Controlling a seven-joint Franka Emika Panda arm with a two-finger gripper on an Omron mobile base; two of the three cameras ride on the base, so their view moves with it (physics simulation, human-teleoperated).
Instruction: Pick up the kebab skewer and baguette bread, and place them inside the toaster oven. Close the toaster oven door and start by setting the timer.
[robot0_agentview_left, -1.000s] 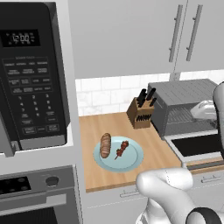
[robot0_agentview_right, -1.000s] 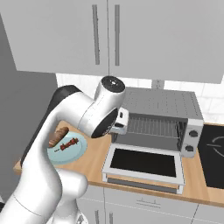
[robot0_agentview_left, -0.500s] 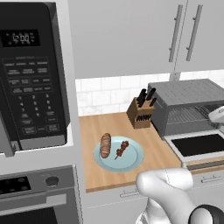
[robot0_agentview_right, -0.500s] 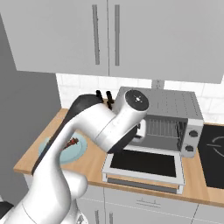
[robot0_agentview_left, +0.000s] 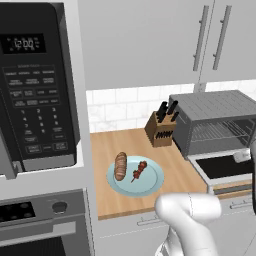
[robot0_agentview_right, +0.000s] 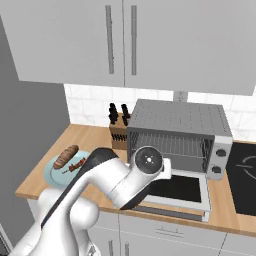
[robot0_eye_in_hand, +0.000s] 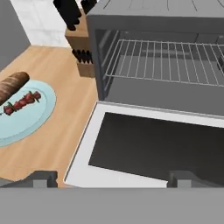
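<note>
- Lying flat and fully open, the silver-framed toaster oven door with dark glass window (robot0_eye_in_hand: 157, 146) extends toward the counter edge in front of the silver-grey ribbed-top toaster oven (robot0_agentview_right: 175, 132).
- Wire rack (robot0_eye_in_hand: 168, 61) inside the oven cavity is bare.
- Two-finger gripper (robot0_eye_in_hand: 111, 177) hangs above the near edge of the lowered door, fingers spread wide, nothing between them.
- Short golden-brown baguette bread (robot0_agentview_left: 120, 166) rests on the pale blue round plate (robot0_agentview_left: 150, 187), toward its left side in the left base view.
- Thin kebab skewer with dark red and brown chunks (robot0_agentview_left: 139, 170) lies on the same plate, just beside the loaf; touching or not, cannot tell.
- Plate sits on the wooden countertop (robot0_agentview_left: 112, 145), to the left of the oven and apart from it.
- Wooden knife block with black handles (robot0_agentview_left: 161, 129) stands at the back of the counter, just beside the oven's left wall.
- Large black microwave with keypad (robot0_agentview_left: 35, 85) is mounted at far left.
</note>
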